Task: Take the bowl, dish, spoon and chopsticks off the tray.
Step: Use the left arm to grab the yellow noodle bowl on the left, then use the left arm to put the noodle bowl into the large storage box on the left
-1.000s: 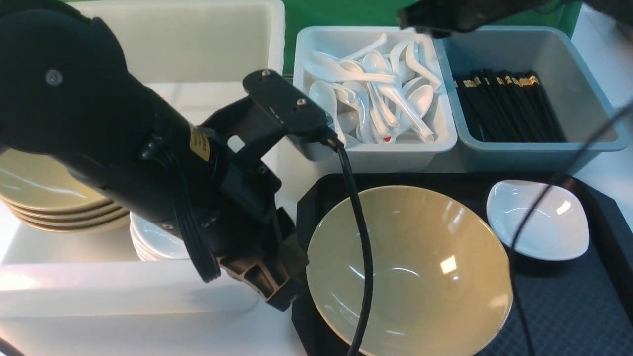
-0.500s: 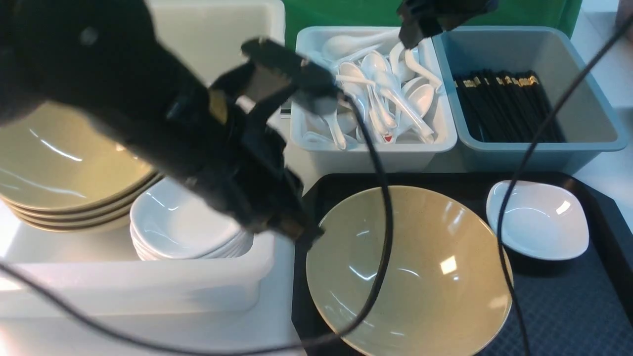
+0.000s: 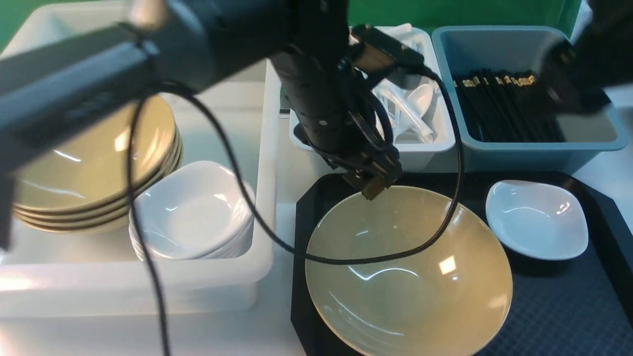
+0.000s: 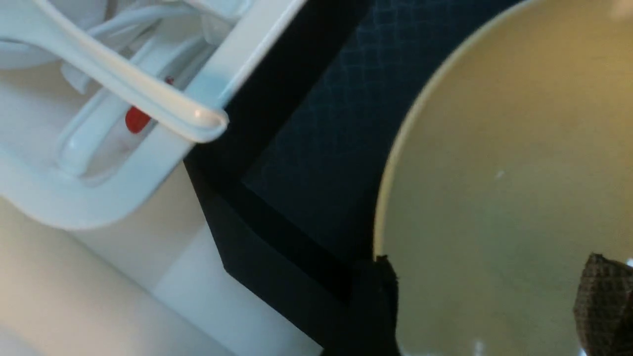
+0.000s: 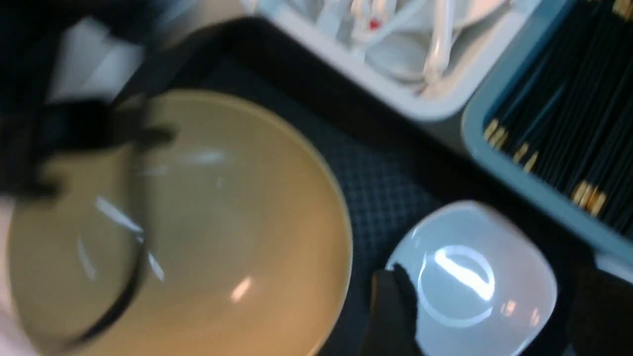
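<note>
The olive-tan bowl (image 3: 410, 277) sits on the left of the black tray (image 3: 568, 306), and the small white dish (image 3: 536, 220) sits at the tray's far right. My left gripper (image 3: 370, 187) is open and empty over the bowl's far-left rim. In the left wrist view (image 4: 489, 306) one finger is outside the rim and one over the bowl (image 4: 494, 148). My right gripper (image 3: 573, 99) is blurred above the chopstick bin. In the right wrist view (image 5: 489, 306) it is open, with the dish (image 5: 474, 287) below its fingers. No spoon or chopsticks show on the tray.
A white tub (image 3: 262, 148) at left holds stacked tan bowls (image 3: 94, 168) and stacked white dishes (image 3: 193, 217). Behind the tray stand a white bin (image 3: 425, 148) of spoons and a blue-grey bin (image 3: 544, 153) of chopsticks. My left arm's cable (image 3: 346, 259) hangs across the bowl.
My left arm has swung right from over the white tub to the bowl's far rim. My right arm has moved right, from the spoon bin to over the chopstick bin.
</note>
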### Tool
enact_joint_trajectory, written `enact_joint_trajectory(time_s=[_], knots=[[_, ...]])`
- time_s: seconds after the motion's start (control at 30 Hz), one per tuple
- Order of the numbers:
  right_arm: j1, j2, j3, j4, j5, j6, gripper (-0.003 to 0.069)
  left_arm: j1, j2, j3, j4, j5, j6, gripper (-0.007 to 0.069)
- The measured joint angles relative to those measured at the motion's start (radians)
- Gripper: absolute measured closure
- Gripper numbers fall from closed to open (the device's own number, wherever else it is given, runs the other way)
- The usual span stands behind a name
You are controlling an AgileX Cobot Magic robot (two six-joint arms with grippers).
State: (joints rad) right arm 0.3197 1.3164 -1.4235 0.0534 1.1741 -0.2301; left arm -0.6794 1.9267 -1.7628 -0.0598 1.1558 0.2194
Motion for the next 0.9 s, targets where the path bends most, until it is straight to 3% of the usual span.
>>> enact_joint_trajectory(time_s=[0.23, 0.33, 0.43, 0.6, 0.77, 0.9], knots=[[0.000, -0.270, 0.258, -0.001, -0.098, 0.003, 0.0199, 0.000, 0.176, -0.060, 0.060, 0.010, -0.034, 0.0139], [0.000, -0.342, 0.296, -0.001, -0.123, 0.003, 0.0202, 0.000, 0.224, -0.060, 0.014, 0.026, -0.033, 0.0232], [0.000, -0.372, 0.304, -0.001, -0.147, 0.003, 0.0202, 0.000, 0.239, -0.060, -0.022, 0.041, -0.030, 0.0419], [0.000, -0.381, 0.305, 0.001, -0.152, 0.006, 0.0202, 0.000, 0.152, -0.068, -0.079, 0.085, -0.021, 0.0585], [0.000, -0.368, 0.305, 0.078, -0.152, -0.051, 0.0220, 0.054, -0.031, -0.063, -0.087, 0.083, -0.007, 0.0614], [0.021, -0.310, 0.276, 0.260, -0.151, -0.190, 0.0363, 0.219, -0.216, -0.063, -0.167, 0.093, -0.010, 0.0617]])
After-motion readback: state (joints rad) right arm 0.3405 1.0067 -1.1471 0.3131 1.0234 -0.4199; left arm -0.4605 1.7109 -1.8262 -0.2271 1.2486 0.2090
